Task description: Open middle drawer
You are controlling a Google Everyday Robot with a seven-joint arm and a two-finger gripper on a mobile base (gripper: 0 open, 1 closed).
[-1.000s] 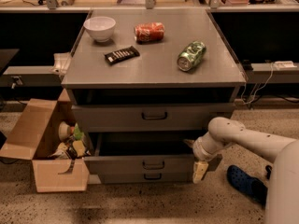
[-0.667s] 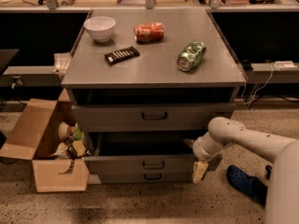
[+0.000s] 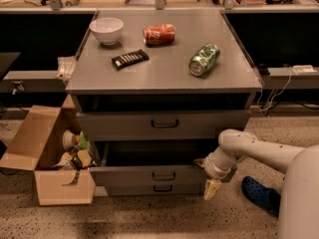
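I saw the white arm's gripper (image 3: 209, 177) low at the right end of the wide grey metal middle drawer (image 3: 124, 175), apparently working its corner rather than the small dark bar handle (image 3: 163, 176). The drawer stood partly out beneath the grey counter (image 3: 164, 71). The jaws were spread.

No word, number or brand can be read anywhere. The red can (image 3: 159, 34), the green can (image 3: 204, 59) and the dark wrapped bar (image 3: 129, 59) on the cabinet top (image 3: 164, 76) carry printing too unclear to make out. The gripper (image 3: 211, 185), near and low, sits at the right end of the middle drawer (image 3: 129, 175).
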